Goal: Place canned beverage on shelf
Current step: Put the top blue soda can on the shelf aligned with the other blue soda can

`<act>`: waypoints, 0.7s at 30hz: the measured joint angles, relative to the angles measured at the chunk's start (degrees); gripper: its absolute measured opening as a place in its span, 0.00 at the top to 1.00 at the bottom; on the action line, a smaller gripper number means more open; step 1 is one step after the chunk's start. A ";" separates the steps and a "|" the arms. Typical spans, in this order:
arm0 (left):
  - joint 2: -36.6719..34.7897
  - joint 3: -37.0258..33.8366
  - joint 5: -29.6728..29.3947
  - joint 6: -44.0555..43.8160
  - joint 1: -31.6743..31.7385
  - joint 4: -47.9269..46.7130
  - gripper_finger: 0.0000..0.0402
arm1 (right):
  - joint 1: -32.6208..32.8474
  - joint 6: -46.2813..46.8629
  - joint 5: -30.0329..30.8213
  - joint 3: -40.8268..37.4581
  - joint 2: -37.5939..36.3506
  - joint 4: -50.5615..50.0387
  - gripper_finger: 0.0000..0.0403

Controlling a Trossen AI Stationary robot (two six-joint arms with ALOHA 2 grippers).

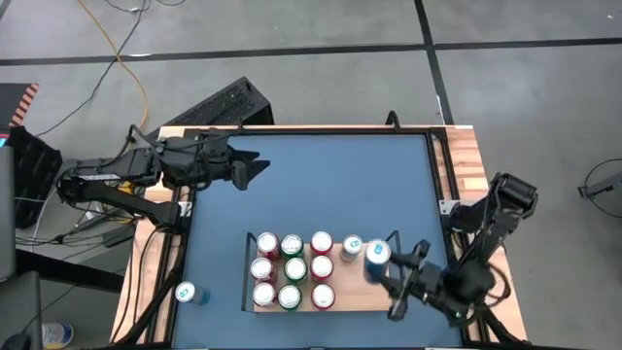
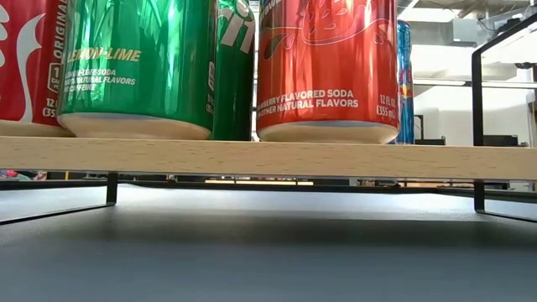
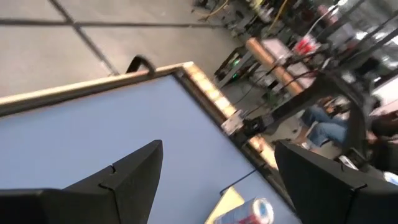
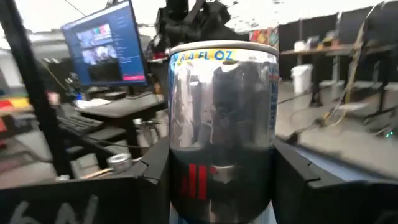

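Observation:
The shelf (image 1: 362, 297), a light-wood board (image 2: 268, 158) with black end rails (image 2: 477, 126), stands near the table's front edge. Several red and green cans (image 1: 292, 270) stand upright on it. My right gripper (image 1: 384, 268), coming from the table's near right corner, is shut on a slim silver-and-blue can (image 1: 377, 259) above the shelf's right end. At the table's far left my left gripper (image 1: 255, 170) hangs open and empty above the blue top, its fingers (image 3: 134, 177) wide apart. Another blue can (image 1: 190, 293) sits by the near left edge. My right gripper pinches the slim can's lower body (image 4: 180, 180) between its two fingers (image 4: 154, 177), one on each side. The fingers come in level from the table's right. The can stands upright in the hold, its base well clear of the board.
Wooden strips (image 1: 465, 165) edge the blue tabletop (image 1: 321, 185), which is bare between my left gripper and the shelf. A black keyboard-like object (image 1: 225, 103) and cables lie on the floor beyond the far edge. A seated person (image 3: 323, 127) shows in the room.

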 joint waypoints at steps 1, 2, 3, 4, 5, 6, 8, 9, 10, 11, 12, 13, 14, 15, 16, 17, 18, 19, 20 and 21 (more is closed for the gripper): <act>0.14 0.04 -0.03 0.30 0.00 0.83 0.27 | -0.56 -2.63 -0.15 -0.58 -1.23 0.54 0.56; 0.24 0.04 -0.02 0.63 0.00 1.08 0.27 | -1.20 -4.92 -0.51 -1.72 -2.66 1.32 0.56; 0.50 0.00 0.05 0.99 0.00 1.17 0.27 | -1.82 -6.88 -1.07 -3.38 -4.22 2.37 0.56; 0.88 0.00 0.21 1.23 0.00 1.64 0.27 | -2.52 -8.19 -2.18 -5.41 -6.00 2.46 0.56; 1.20 0.00 0.62 1.25 0.03 2.10 0.27 | -3.42 -7.66 -3.96 -7.82 -8.37 2.43 0.56; 1.54 0.00 1.09 1.24 0.06 1.95 0.27 | -4.38 -6.53 -5.39 -10.44 -10.97 2.43 0.56; 2.31 0.00 1.86 1.28 0.04 1.89 0.27 | -6.72 -2.90 -8.82 -16.50 -16.42 2.57 0.56; 2.68 0.00 2.66 1.27 0.06 2.14 0.27 | -8.12 -0.56 -11.06 -19.68 -19.13 2.58 0.56; 3.14 0.00 3.57 1.30 0.26 2.39 0.27 | -9.51 1.67 -13.20 -22.93 -21.81 2.53 0.56; 3.61 0.00 5.08 1.56 0.68 3.07 0.27 | -10.88 3.69 -15.22 -26.12 -24.51 2.50 0.56; 3.99 0.00 6.61 2.01 1.17 4.03 0.27 | -12.37 5.46 -16.88 -29.17 -27.23 2.53 0.56; 4.41 0.00 8.02 2.49 1.71 4.84 0.27 | -13.74 6.94 -18.40 -32.03 -30.05 2.53 0.56; 4.70 0.00 9.23 2.89 2.29 5.57 0.27 | -14.95 8.43 -19.13 -34.56 -32.86 2.53 0.56; 5.05 0.00 10.03 3.10 2.87 6.43 0.27 | -16.18 9.85 -19.43 -37.09 -35.58 2.34 0.56; 5.31 0.00 10.60 3.34 3.48 7.34 0.27 | -17.43 11.23 -19.69 -39.57 -38.20 1.47 0.56; 5.37 0.00 11.24 3.59 4.16 7.75 0.27 | -18.72 12.49 -20.46 -41.71 -40.41 0.38 0.56; 5.51 0.00 11.72 3.73 4.83 7.91 0.27 | -20.16 13.97 -22.05 -43.79 -42.46 -0.85 0.56; 5.94 0.00 12.21 3.73 5.64 8.43 0.27 | -21.53 15.43 -24.08 -45.81 -44.28 -1.89 0.56; 6.18 0.00 13.01 3.76 6.48 9.13 0.27 | -23.03 16.77 -26.03 -47.56 -46.08 -3.01 0.56; 6.33 0.00 14.01 3.76 7.42 9.17 0.27 | -24.54 18.27 -27.92 -49.20 -47.70 -3.61 0.56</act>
